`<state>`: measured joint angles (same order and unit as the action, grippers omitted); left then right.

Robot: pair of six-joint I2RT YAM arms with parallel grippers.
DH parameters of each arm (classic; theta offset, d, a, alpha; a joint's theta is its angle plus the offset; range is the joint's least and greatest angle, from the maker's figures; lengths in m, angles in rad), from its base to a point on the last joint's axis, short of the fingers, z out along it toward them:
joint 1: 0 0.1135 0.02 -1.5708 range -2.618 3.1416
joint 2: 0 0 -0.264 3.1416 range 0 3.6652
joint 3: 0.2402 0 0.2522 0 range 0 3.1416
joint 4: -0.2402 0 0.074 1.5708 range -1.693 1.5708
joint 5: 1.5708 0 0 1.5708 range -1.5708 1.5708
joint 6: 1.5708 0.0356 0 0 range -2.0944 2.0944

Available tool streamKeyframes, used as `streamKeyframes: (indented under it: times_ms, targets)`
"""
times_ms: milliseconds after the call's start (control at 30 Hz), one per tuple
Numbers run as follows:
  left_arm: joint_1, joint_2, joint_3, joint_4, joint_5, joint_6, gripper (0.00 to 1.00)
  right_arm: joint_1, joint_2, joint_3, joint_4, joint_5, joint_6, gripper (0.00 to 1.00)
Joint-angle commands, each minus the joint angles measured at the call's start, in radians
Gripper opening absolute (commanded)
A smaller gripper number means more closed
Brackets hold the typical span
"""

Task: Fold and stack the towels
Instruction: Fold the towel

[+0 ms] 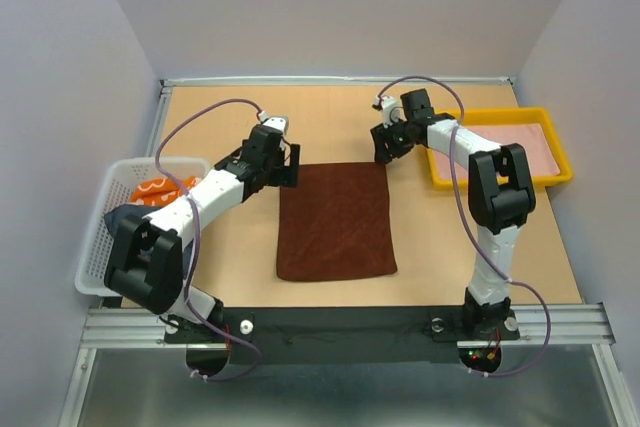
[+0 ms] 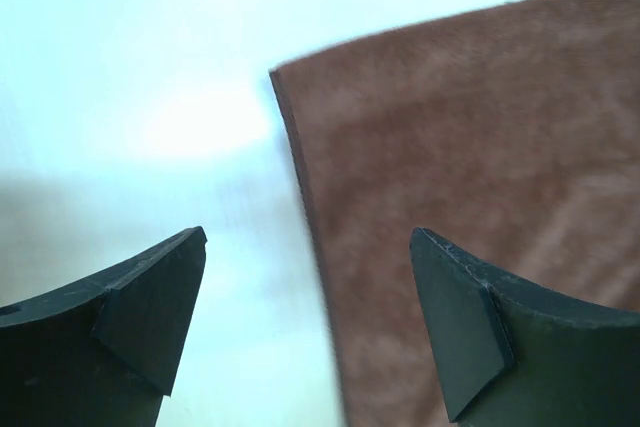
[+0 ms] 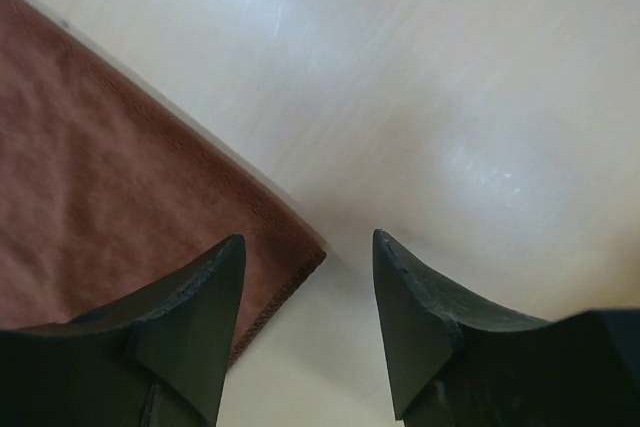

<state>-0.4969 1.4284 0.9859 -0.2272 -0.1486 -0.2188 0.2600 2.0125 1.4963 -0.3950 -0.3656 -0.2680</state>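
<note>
Progress is judged early: no stack is seen anywhere. The reddish-brown towel (image 1: 336, 222) is laid flat mid-counter (image 1: 440, 247) with edges squared. Single layer or already folded once cannot be told.

Left of that towel, an orange patterned towel (image 1: 160, 190) is bunched in the white mesh basket (image 1: 97, 247), unfolded, so it is counted as left to do.

At the towel's far-left corner the left gripper (image 2: 308, 237) is spread wide with nothing pinched. The corner is seen lying on the counter below the gap. At the far-right corner the right gripper (image 3: 309, 237) is parted less widely and is also empty. The corner sits just beside one finger, but contact cannot be confirmed.

Right of and beyond the towel, a yellow tray (image 1: 500, 113) is seen with something pinkish inside; cloth or not cannot be told.

A fold on the brown towel is judged pending, then the other towels, then stacking.
</note>
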Motion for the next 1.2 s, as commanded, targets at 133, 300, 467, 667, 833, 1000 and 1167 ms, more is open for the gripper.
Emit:
streamKeyframes:
  times_ms: [133, 300, 467, 667, 833, 1000, 1167]
  targets:
    - [0.058, 0.088, 0.140, 0.083, 0.144, 0.274, 0.95, -0.008, 0.089, 0.102, -0.125, -0.084, -0.126, 0.57]
    - [0.092, 0.177, 0.200, 0.095, 0.263, 0.337, 0.93, -0.008, 0.120, 0.102, -0.136, -0.072, -0.143, 0.53]
    - [0.124, 0.250, 0.235, 0.100, 0.319, 0.372, 0.93, -0.010, 0.137, 0.090, -0.151, -0.096, -0.165, 0.42]
    - [0.143, 0.336, 0.269, 0.094, 0.290, 0.409, 0.93, -0.010, 0.143, 0.082, -0.168, -0.092, -0.186, 0.26]
    - [0.146, 0.414, 0.300, 0.088, 0.313, 0.424, 0.87, -0.010, 0.154, 0.087, -0.177, -0.075, -0.191, 0.06]
    - [0.150, 0.475, 0.338, 0.068, 0.314, 0.426, 0.75, -0.010, 0.163, 0.082, -0.177, -0.064, -0.198, 0.01]
    - [0.172, 0.491, 0.346, 0.078, 0.339, 0.423, 0.69, -0.010, 0.172, 0.082, -0.177, -0.053, -0.204, 0.01]
